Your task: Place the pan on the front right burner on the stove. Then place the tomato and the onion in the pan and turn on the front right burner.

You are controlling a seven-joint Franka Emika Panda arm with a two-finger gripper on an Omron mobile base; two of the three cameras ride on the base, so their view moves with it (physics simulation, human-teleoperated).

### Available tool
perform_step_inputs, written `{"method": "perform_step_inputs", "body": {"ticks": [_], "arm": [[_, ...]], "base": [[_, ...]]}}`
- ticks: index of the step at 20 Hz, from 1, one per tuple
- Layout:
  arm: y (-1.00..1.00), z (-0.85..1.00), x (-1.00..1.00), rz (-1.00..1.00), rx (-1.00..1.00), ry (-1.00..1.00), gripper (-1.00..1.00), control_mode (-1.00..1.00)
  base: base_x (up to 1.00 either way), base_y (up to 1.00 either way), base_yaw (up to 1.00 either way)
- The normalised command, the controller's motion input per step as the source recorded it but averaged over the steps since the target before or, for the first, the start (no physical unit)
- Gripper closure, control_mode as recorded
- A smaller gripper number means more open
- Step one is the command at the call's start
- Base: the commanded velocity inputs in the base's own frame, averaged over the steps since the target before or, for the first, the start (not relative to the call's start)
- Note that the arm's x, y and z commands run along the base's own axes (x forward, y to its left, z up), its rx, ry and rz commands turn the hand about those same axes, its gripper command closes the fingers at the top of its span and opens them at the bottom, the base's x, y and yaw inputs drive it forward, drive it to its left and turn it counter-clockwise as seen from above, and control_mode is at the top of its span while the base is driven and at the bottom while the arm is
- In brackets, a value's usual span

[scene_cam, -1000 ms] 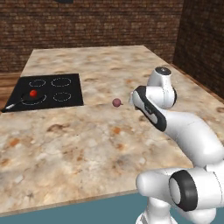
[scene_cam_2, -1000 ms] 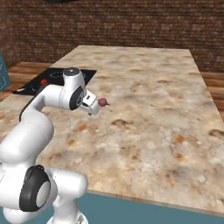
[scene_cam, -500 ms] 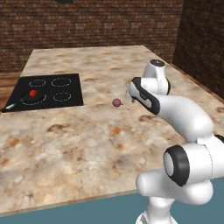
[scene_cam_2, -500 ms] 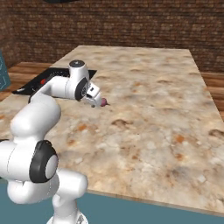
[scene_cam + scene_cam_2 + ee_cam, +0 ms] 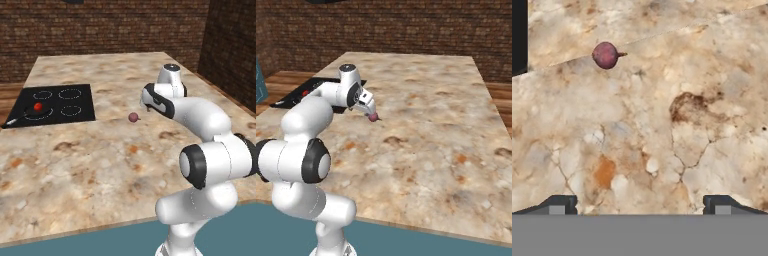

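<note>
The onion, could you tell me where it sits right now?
The onion lies on the marble counter, right of the stove in the left base view, apart from it, just left of the open gripper.

Walls: dark red-brown brick (image 5: pixel 100 30) across the back, running the full width; a darker brick return (image 5: pixel 230 50) on the right side in the left base view. Counter: broad slab of beige and tan mottled stone (image 5: pixel 100 165) with rust-brown blotches and fine dark veins, teal front panel (image 5: pixel 100 242) below its near edge. Floor: reddish wood planks (image 5: pixel 501 90) beyond the far right of the counter in the right base view, again at far left (image 5: pixel 286 80). Light: even, soft, no strong shadows.
</note>
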Motion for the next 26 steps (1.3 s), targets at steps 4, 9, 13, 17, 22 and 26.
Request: {"method": "perform_step_inputs", "body": {"ticks": [4, 9, 13, 17, 22, 26], "arm": [[0.0, -0.03, 0.29, 0.01, -0.07, -0.05, -1.0, -1.0], [0.0, -0.03, 0.28, 0.01, -0.03, 0.0, -1.0, -1.0], [0.0, -0.06, 0.23, 0.02, -0.01, 0.0, -1.0, -1.0], [0.0, -0.09, 0.23, 0.01, 0.0, 0.0, -1.0, -1.0], [0.01, -0.18, 0.23, 0.01, 0.0, 0.0, -1.0, -1.0], [0.0, -0.27, 0.22, 0.01, 0.0, 0.0, -1.0, -1.0]], "base": [[0.0, 0.0, 0.0], [0.0, 0.0, 0.0], [0.0, 0.0, 0.0], [0.0, 0.0, 0.0], [0.0, 0.0, 0.0], [0.0, 0.0, 0.0]]}}
